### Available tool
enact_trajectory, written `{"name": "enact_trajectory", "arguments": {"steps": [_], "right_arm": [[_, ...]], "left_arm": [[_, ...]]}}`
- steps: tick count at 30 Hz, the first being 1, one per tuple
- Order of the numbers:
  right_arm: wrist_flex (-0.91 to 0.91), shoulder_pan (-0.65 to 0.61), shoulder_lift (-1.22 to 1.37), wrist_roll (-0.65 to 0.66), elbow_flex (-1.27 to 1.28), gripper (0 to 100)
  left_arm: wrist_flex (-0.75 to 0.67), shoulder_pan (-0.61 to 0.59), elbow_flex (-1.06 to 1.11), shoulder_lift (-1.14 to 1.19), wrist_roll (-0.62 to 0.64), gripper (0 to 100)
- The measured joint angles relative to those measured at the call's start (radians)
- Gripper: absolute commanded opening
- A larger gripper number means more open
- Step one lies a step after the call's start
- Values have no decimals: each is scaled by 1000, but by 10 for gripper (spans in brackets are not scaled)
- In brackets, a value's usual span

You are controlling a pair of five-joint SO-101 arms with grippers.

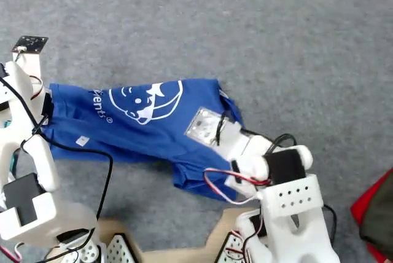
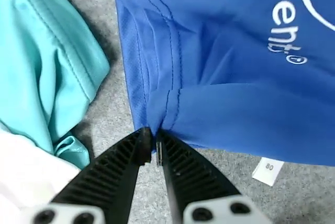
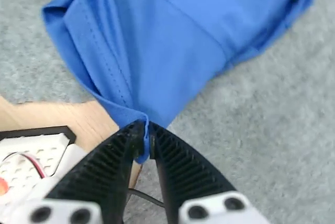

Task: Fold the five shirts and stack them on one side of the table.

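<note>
Bent low at the left edge of the grey table (image 1: 276, 42) with the left arm (image 1: 27, 152), clamping a stitched hem of the blue shirt (image 1: 135, 128) in the left claw (image 2: 155, 143), jaws closed tight on the fold. Reaching in from the near right with the right arm (image 1: 288, 195), pinching another hem of the same shirt in the right claw (image 3: 146, 135), jaws likewise pressed together on cloth, above a wooden base (image 3: 52, 116). Spread crumpled across the table's middle, between both arms. Printed in white: a round logo (image 1: 146, 100) and a line of lettering. Sewn at one edge: a small white tag (image 2: 268, 170) bearing a number. Beside the left claw, a teal shirt (image 2: 47, 62) and something white; at the table's right edge, red cloth (image 1: 368, 204).
</note>
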Motion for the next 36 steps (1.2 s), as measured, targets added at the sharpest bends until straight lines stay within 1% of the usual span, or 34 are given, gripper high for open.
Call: {"name": "enact_trajectory", "arguments": {"steps": [3, 6, 11, 18, 22, 25, 30, 32, 36], "right_arm": [[-12, -32, -2, 0, 23, 8], [-25, -37, -8, 3, 48, 8], [-25, -37, -9, 74, 104, 17], [-26, -38, -9, 87, 109, 122], [-26, -38, -9, 87, 109, 128], [-26, -38, -9, 87, 109, 128], [-26, -38, -9, 87, 109, 128], [-35, -37, -9, 87, 97, 124], [-117, 37, 6, 77, 6, 124]], "left_arm": [[-2, 0, 0, 0, 0, 19], [-2, 0, 0, 0, 0, 19], [0, 0, 0, 0, -3, 19], [135, 0, 0, 0, -127, 19], [193, 0, 0, 0, -163, 19], [204, 0, 0, 0, -172, 19], [206, -37, 0, 0, -235, 23], [221, -60, -3, 0, -265, 69], [304, -112, -77, 0, -311, 234]]}}
